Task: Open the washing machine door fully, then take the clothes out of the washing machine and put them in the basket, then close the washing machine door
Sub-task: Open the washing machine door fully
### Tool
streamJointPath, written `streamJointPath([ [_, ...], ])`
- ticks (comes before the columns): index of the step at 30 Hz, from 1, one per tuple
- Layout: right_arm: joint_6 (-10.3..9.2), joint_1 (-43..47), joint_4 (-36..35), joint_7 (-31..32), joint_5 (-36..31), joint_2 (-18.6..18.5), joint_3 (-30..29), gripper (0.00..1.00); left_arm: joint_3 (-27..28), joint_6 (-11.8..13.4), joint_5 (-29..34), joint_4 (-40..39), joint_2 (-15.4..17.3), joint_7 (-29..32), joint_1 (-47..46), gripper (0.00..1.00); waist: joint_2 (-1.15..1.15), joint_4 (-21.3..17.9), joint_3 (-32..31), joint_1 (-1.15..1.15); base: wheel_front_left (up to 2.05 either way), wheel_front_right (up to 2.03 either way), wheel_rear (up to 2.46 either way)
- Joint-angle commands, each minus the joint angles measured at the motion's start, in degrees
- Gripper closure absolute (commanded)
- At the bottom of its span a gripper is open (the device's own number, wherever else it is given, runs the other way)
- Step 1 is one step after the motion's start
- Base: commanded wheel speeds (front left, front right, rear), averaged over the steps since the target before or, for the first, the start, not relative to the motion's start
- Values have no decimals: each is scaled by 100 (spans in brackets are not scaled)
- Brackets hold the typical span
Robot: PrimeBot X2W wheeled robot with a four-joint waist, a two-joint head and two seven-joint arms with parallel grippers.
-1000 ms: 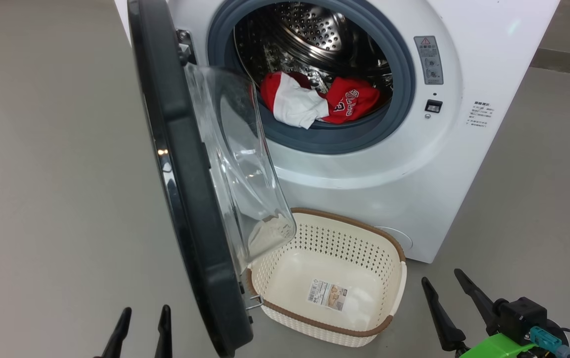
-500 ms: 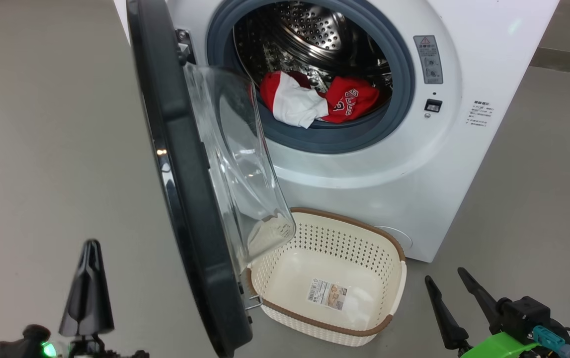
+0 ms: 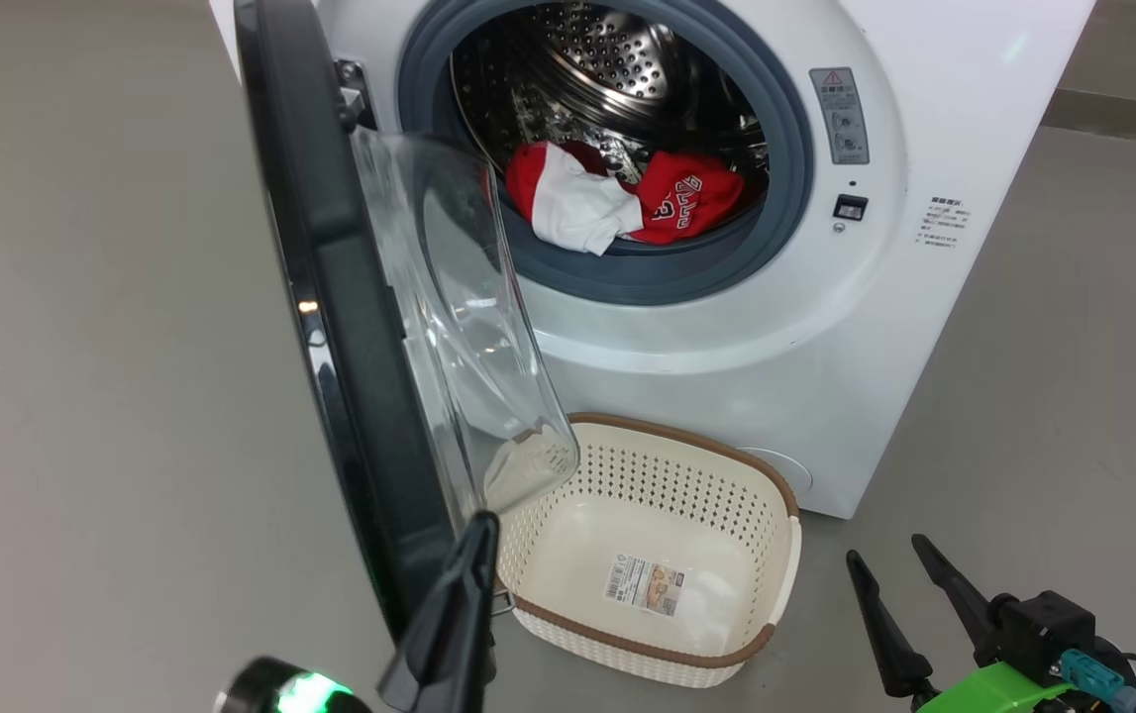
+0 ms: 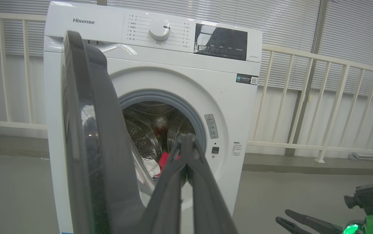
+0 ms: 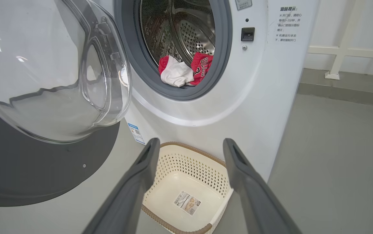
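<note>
Two grippers are before the washing machine, each posed for a different job. The left gripper, fingers pressed together into one stiff blade, moves on the inner side of the washing machine door at its lower rim; whether it touches the rim cannot be told. That pose suits pushing, since the door stands roughly square to the machine front rather than swung fully back. The right gripper hovers over the floor with fingers spread apart, ready to reach in. The clothes, red with white panels, lie heaped at the drum's front lip against the grey gasket. The basket sits empty below the opening, partly under the door's glass bowl, probably so garments need only a short drop.
</note>
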Motion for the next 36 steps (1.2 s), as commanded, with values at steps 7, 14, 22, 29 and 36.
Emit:
streamJointPath([
  [7,37,-119,-89,-69,-33,-46,209,0,-45,6,-729,909,18,-28,-30,100,0,-76,14,0,0,0,0],
  [14,37,-84,-79,-69,-11,-32,239,0,168,-8,-841,1620,18,-28,-129,100,0,-95,-26,0,0,0,0],
  [22,37,-46,-90,-69,-20,-23,261,0,454,20,-796,1663,18,-28,-66,100,0,-31,-40,0,0,0,0],
  [29,37,-47,-112,-69,-32,-19,251,0,900,74,-679,1578,18,-28,99,100,0,92,-18,0,0,0,0],
  [36,37,-63,-125,-69,-36,-14,262,0,1557,55,-613,1520,18,-28,203,100,0,184,24,0,0,0,0],
])
